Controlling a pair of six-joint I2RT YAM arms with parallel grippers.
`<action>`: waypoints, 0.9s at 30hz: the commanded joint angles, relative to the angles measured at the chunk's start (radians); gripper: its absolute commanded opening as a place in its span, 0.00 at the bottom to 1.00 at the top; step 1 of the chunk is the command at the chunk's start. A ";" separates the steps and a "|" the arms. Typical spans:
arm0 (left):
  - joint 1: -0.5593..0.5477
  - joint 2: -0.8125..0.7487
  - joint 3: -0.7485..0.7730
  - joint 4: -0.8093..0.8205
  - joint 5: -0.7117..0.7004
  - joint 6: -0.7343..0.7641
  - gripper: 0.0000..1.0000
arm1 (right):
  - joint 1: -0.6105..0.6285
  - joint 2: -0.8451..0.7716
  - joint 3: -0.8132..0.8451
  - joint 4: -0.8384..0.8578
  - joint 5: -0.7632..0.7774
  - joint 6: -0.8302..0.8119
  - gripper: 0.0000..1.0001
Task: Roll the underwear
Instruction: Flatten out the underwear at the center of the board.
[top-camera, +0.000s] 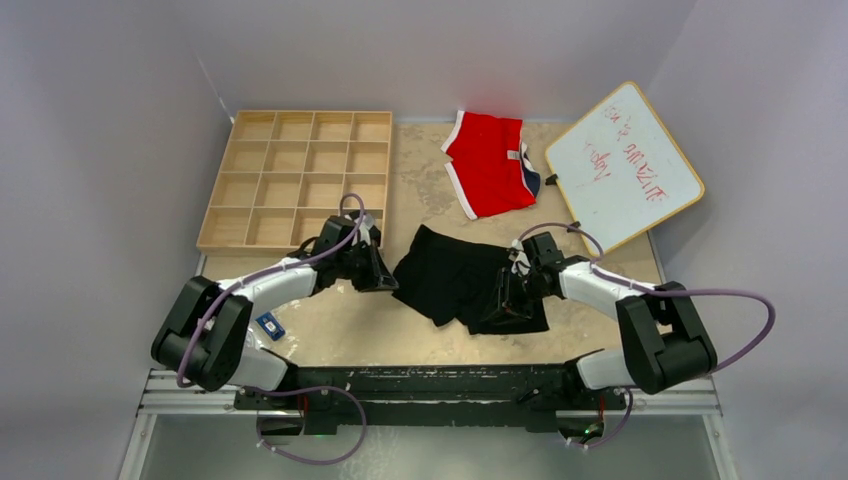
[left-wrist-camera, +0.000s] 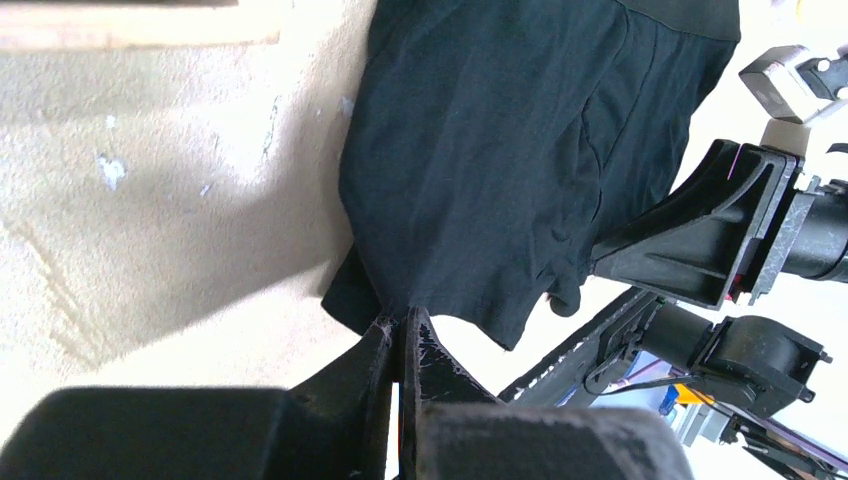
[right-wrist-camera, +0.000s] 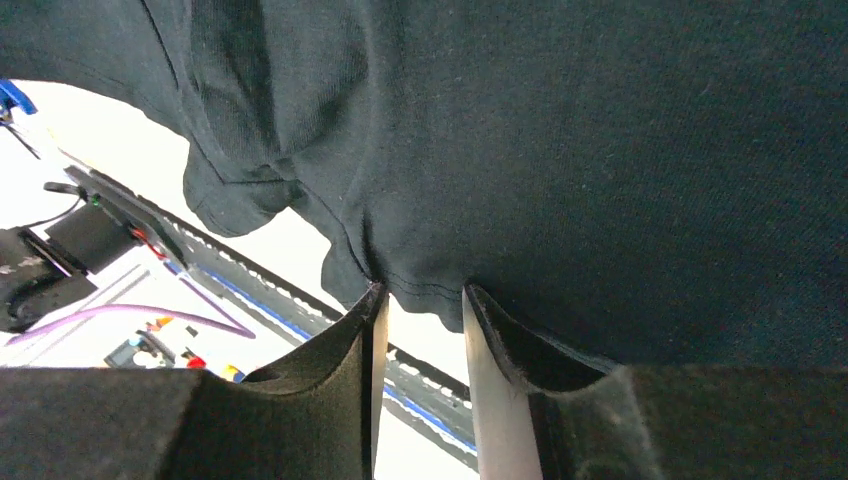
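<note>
Just off the near right corner of the wooden grid tray, your left gripper has its jaws pressed flat together on the edge of the underwear. On the left wrist cam the black fabric pulls into a little point right where the tips meet, with no gap at all, so that's a proper pinch on the hem.

Your right gripper is on the side of the garment away from the tray, and its jaws are spread. You can see bright background between the two of them. The stitched hem runs across that gap right at the tips, but nothing is squeezed, and I honestly can't tell if the fabric is even touching them.

The underwear itself lies on the table, to the right of the tray and a bit nearer to you than its front rim. It's mostly spread flat. On the right wrist cam there's a bunched, finely ribbed fold hanging off to one side of the jaws.

Further out, the red briefs with white trim lie flat just beside the tray's right wall, apart from the black fabric. A whiteboard with red writing sits well right of the tray, past the briefs, turned at an angle.
</note>
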 joint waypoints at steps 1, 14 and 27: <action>0.004 -0.082 -0.034 -0.056 -0.013 0.008 0.00 | 0.005 0.040 -0.043 -0.014 0.083 0.039 0.36; -0.049 -0.392 -0.154 -0.278 0.005 -0.119 0.00 | 0.002 -0.372 0.070 -0.337 0.347 0.151 0.47; -0.048 -0.401 -0.263 -0.218 -0.165 -0.167 0.80 | 0.233 0.173 0.661 -0.200 0.246 0.021 0.49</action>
